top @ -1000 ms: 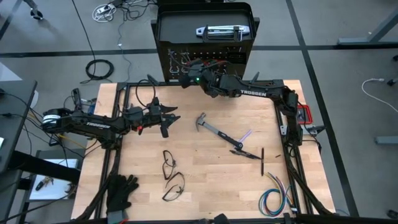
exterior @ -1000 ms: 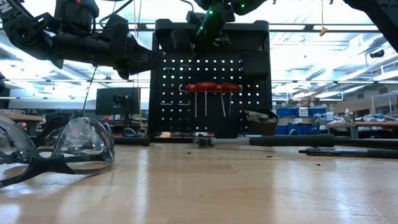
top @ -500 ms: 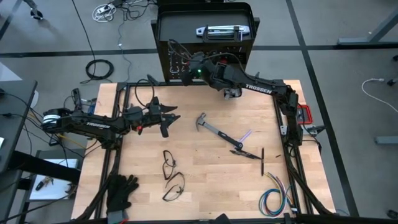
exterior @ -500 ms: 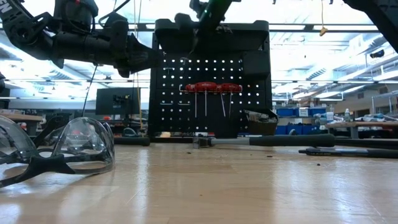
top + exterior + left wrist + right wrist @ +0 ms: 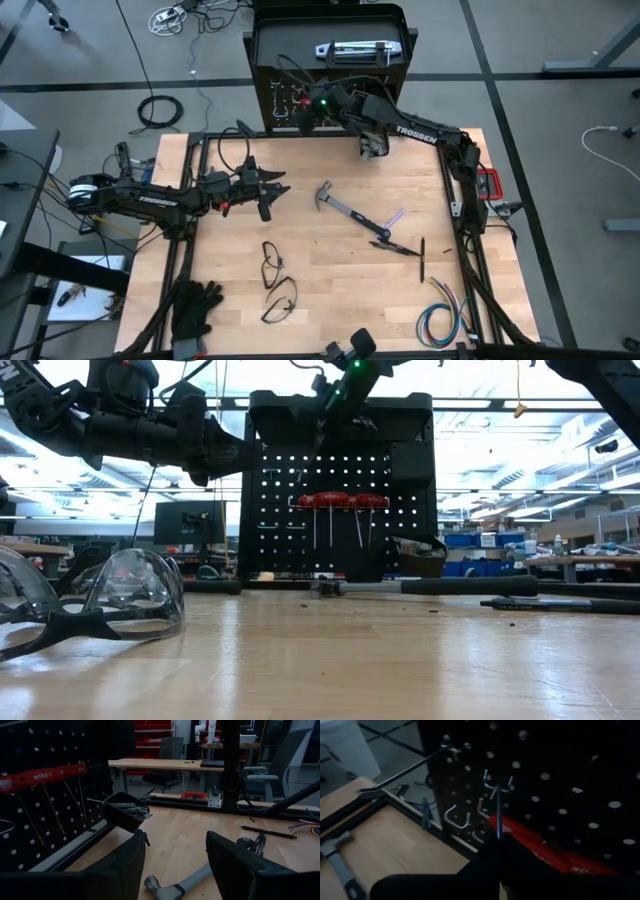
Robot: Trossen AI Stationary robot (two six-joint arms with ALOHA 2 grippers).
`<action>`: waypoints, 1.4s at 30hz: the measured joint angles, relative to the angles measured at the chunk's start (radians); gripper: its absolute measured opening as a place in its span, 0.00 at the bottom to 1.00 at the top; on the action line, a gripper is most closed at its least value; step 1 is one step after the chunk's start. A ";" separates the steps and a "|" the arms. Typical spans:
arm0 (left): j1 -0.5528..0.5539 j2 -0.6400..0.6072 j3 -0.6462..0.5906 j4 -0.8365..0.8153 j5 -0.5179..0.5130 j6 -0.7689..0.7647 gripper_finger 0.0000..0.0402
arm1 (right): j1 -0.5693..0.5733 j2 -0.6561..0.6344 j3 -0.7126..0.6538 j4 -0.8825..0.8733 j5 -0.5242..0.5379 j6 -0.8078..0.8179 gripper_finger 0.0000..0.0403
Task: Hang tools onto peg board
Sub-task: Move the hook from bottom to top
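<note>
The black peg board (image 5: 400,540) stands upright at the table's far edge (image 5: 385,90), with red T-handled tools (image 5: 340,500) hanging on it and a small black bin (image 5: 127,812) at its foot. My right gripper (image 5: 497,840) is shut, high in front of the board (image 5: 300,100), its fingertips at the free end of a silver peg (image 5: 497,810). The peg shows between its fingertips. A black-handled hammer (image 5: 350,212) lies flat mid-table. My left gripper (image 5: 275,192) hovers open and level over the table's left part, with the hammer head (image 5: 165,887) ahead of it. My right gripper is shut with its fingertips right at the free end of the silver peg (image 5: 497,832), coming at the board slanting down from the near side.
A second black-handled tool (image 5: 400,248) and a black rod (image 5: 422,258) lie right of the hammer. Two pairs of safety glasses (image 5: 275,285) lie near the middle front, black gloves (image 5: 195,305) at the front left, a coloured wire bundle (image 5: 440,320) at the front right. A silver tool (image 5: 352,50) rests on the board's top.
My right gripper has barely moved in front of the peg board, but its wrist has turned; it stays shut.
</note>
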 joint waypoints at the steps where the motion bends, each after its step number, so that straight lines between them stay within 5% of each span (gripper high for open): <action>1: 0.000 0.000 0.000 -0.001 0.000 0.001 0.51 | -0.001 0.000 0.000 0.001 0.004 0.000 0.02; 34: 0.000 0.000 0.000 0.021 0.001 0.019 0.51 | -0.018 0.000 0.001 0.053 0.055 -0.077 0.02; 42: 0.000 0.000 0.000 0.016 0.001 0.018 0.51 | 0.031 0.029 0.002 0.181 0.199 -0.096 0.02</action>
